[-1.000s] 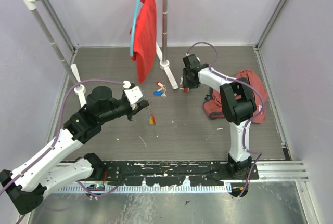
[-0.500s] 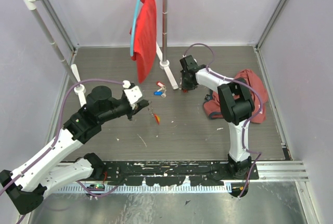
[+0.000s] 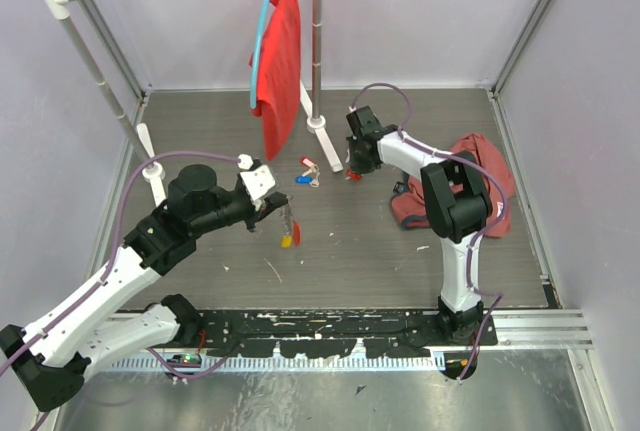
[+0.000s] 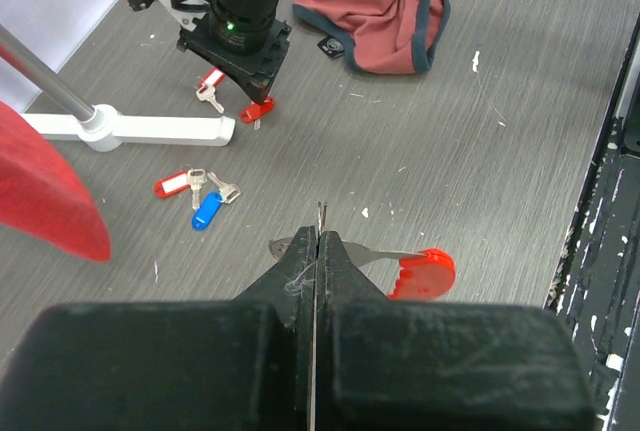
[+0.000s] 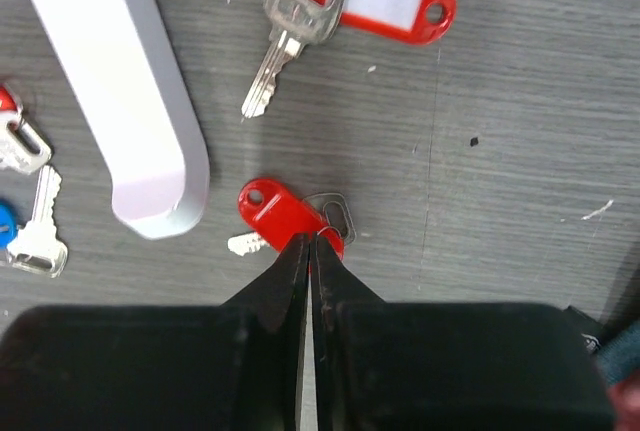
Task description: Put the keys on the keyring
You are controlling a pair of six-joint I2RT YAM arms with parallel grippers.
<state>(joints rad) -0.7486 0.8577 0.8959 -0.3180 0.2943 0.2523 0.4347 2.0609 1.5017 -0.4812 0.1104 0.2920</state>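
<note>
Our left gripper [image 3: 272, 207] is clamped on the keyring [image 3: 289, 231], which dangles just under it above the table [image 3: 380, 241], and our right gripper [image 5: 310, 243] pinches a red-tagged key [image 5: 283, 215] lying beside the white rack foot [image 5: 120, 81].

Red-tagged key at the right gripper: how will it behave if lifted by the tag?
Probably light: the red-tagged key is small, its tag thin plastic. Likely to dangle and swing under the tag, since the metal key pokes out at an angle beneath it. The right gripper seems to pinch only the smooth tag's edge, so it may slip or twist.
</note>
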